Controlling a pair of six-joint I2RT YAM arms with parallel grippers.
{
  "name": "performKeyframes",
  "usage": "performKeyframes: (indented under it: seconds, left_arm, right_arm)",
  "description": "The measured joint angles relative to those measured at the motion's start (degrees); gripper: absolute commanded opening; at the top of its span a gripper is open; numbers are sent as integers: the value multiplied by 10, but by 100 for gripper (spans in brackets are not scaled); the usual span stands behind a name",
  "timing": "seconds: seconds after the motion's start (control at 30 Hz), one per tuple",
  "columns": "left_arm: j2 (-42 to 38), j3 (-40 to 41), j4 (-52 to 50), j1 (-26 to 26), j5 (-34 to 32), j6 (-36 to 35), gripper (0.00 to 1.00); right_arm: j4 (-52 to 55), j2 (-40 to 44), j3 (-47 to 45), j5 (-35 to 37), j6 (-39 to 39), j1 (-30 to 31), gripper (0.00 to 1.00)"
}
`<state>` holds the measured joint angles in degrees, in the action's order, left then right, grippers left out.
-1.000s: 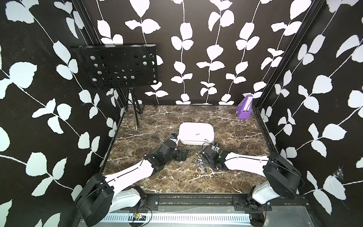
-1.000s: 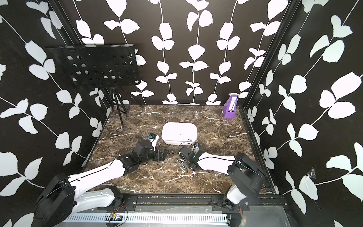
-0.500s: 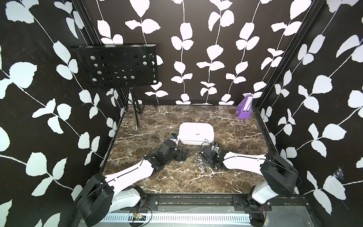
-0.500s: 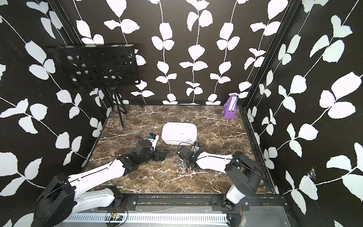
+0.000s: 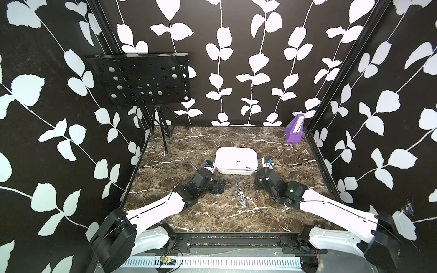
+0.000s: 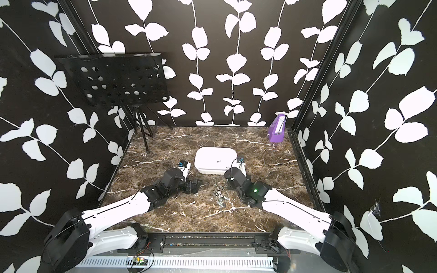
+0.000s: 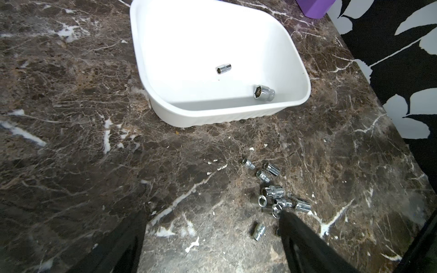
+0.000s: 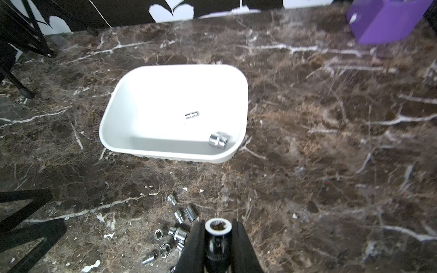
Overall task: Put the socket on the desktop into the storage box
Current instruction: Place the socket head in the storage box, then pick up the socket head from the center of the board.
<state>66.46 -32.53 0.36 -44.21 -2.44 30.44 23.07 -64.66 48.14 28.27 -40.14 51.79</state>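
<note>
Close to the arm bases, over the desktop (image 5: pixel 212 219), main risk first: the chrome socket (image 8: pixel 217 227) is round + slick and gripped only by its sides, open end fwd. A jerky lift or swing could let it twist out & roll back among the rest. A low carry could also clip the box rim. Right gripper (image 8: pixel 217 238): jaws nearly together, pinching that socket; it's clear of the marble. Just beside it, loose sockets (image 7: pixel 272 193) lie clustered on the desktop. Left gripper (image 7: pixel 212 219): spread wide, empty, one finger close by the cluster, contact unclear. Further out, the storage box (image 8: pixel 111 118) sits w/ a small socket (image 8: pixel 192 115) mid-floor & a bigger socket (image 8: pixel 218 140) in a corner. Far back: purple box (image 5: pixel 294 132), music stand (image 5: pixel 142 80).
</note>
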Motion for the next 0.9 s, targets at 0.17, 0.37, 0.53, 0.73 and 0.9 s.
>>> performKeyframes:
  seconds: [0.17,0.37,0.53,0.73,0.9]
  left_arm:
    - [-5,0,-1,0,-4,0,89]
    - [-10,0,-3,0,-7,0,89]
    - [-15,0,-5,0,-7,0,89]
    - [-17,0,-5,0,-10,0,89]
    - [-17,0,-5,0,-10,0,89]
  right_arm:
    - [7,-82,87,11,103,-3,12]
    - [16,-261,229,-18,174,-26,11]
    - [31,-408,345,-74,187,-70,11]
    - [56,-505,413,-116,183,-103,18]
    - [64,-518,417,-146,174,-117,31]
